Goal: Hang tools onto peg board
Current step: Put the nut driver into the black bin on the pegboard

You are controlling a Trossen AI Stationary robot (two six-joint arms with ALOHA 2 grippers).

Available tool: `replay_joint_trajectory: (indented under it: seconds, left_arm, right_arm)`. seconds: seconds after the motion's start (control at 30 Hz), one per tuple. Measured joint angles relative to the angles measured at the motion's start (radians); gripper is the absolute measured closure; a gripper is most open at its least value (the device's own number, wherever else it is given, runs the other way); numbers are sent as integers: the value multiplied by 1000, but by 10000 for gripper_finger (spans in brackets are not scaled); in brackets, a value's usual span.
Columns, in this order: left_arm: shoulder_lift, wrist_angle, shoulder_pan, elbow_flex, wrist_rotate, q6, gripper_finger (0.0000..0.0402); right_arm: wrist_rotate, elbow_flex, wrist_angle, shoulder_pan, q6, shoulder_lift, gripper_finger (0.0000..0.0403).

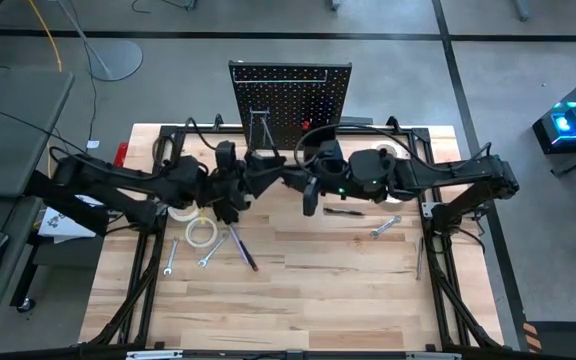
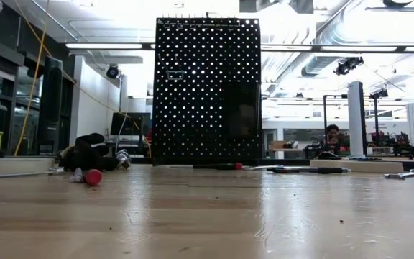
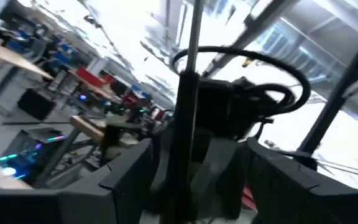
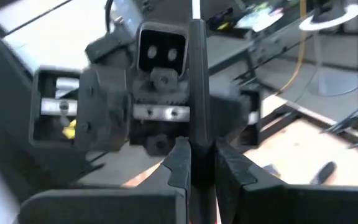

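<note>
The black peg board stands upright at the table's far edge and also shows in the low view. No tools hang on it. My two grippers meet just in front of it, above the table. My right gripper is shut on a slim dark tool shaft. My left gripper faces it, open. Its fingers stand apart on either side of the same shaft. Whether they touch it I cannot tell. My right gripper pinches the slim dark shaft between its two fingers. The fingers lie across the shaft, which runs on past them toward my left gripper. The tool is lifted clear of the table.
On the table's left half lie two white tape rolls, two small silver wrenches and a red-handled screwdriver. On the right lie a dark tool and a silver wrench. A red-tipped item lies at the far left.
</note>
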Motion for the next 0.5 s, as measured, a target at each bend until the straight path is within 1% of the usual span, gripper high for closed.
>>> replay_joint_trajectory:
  seconds: [0.13,0.3,0.37,0.4,0.5]
  left_arm:
    - [25,-8,3,33,39,17,169]
    - [25,-7,14,37,69,55,176]
    - [20,-9,14,37,68,86,195]
    - [13,-18,14,37,67,102,211]
    - [-7,-68,15,37,56,129,279]
  right_arm:
    - [-38,0,-7,1,23,3,377]
    - [-29,0,-24,2,57,3,377]
    - [-29,0,-29,2,58,4,377]
    - [-29,0,-33,2,58,4,378]
    - [-29,0,-35,4,65,3,378]
